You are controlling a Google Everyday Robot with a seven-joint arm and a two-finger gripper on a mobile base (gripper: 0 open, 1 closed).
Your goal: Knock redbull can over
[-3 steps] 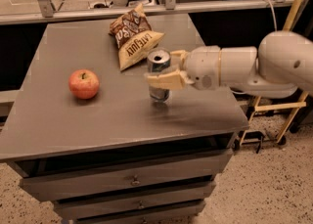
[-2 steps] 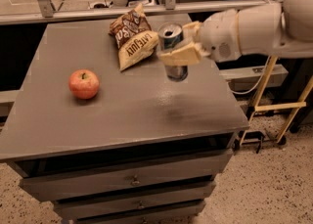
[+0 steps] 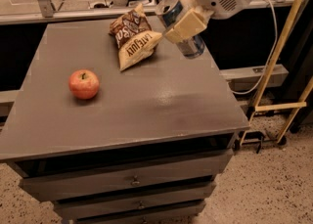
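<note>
Claw (image 3: 178, 23) risen since last frame, redbull can (image 3: 192, 47) carried up with it, tipped further. Claw clamped on can, can held tilted above far-right part of surface (image 3: 146, 105). Chip bag (image 3: 133, 42) just left of can. Apple (image 3: 83, 84) well apart, left.

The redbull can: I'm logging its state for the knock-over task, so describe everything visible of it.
The redbull can is slim, metal-looking, blue and silver with a silver top. It is not standing: the gripper, shut on its middle, holds it tilted, top leaning toward the chip bag, above the table's far corner and apparently clear of the surface. A beige finger pad hides its mid-body. Only the gripper touches it; the chip bag lies apart.
</note>
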